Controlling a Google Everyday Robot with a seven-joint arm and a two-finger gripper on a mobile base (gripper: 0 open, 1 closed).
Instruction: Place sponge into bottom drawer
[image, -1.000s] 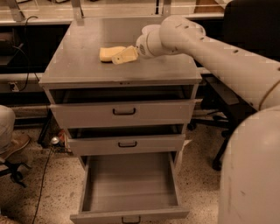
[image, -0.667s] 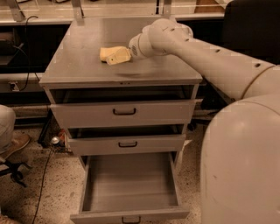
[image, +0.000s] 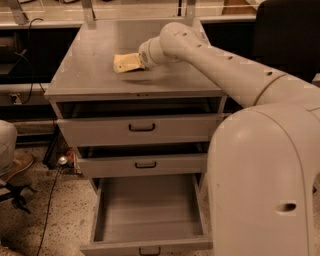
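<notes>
The pale-yellow sponge (image: 125, 63) lies on the grey cabinet top (image: 100, 75), left of its middle. My gripper (image: 140, 60) is at the end of the white arm that reaches in from the right. It reaches over the sponge to its left end and covers part of it. The bottom drawer (image: 147, 210) is pulled far out at floor level. Its long grey tray is empty and its small dark handle (image: 149, 250) is on the front.
The two upper grey drawers (image: 142, 128) (image: 145, 164) stand slightly ajar. My white base (image: 265, 185) fills the lower right, next to the open drawer. A cable (image: 52, 200) runs over the speckled floor at left, near a chair base (image: 15, 192).
My arm has moved left over the cabinet top, so the gripper now covers more of the sponge. The sponge's left edge has stayed where it was.
</notes>
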